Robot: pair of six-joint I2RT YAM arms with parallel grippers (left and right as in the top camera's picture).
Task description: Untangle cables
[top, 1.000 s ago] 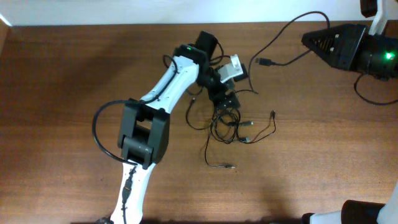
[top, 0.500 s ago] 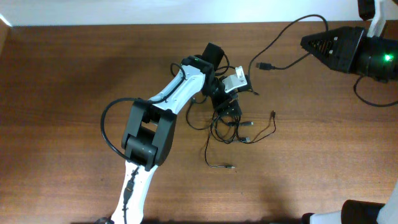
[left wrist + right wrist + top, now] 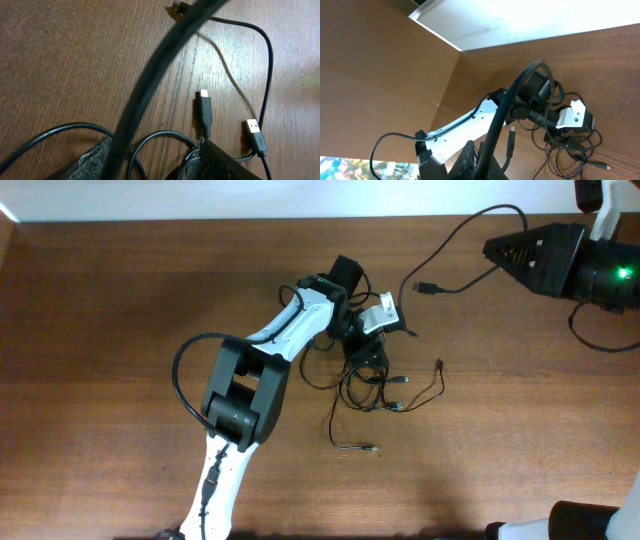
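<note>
A tangle of thin black cables [image 3: 372, 380] lies at the table's middle, with loose ends trailing to the lower left [image 3: 352, 446] and to the right [image 3: 439, 366]. My left gripper [image 3: 368, 352] sits low on the tangle's top edge. In the left wrist view its fingers [image 3: 160, 167] are apart with a cable loop [image 3: 165, 140] between them, and two plugs [image 3: 205, 107] lie just ahead. My right gripper [image 3: 492, 248], raised at the far right, is shut on one black cable [image 3: 520, 85], whose plug [image 3: 426, 284] hangs free. That plug also shows in the right wrist view [image 3: 511, 137].
The brown wooden table [image 3: 120, 330] has a white wall along its back edge [image 3: 200, 198]. The left arm [image 3: 250, 390] crosses from the front edge to the middle. Its thick black cable [image 3: 165, 65] crosses the left wrist view.
My left gripper has moved down over the tangle's top. The right gripper has stayed still, holding its cable.
</note>
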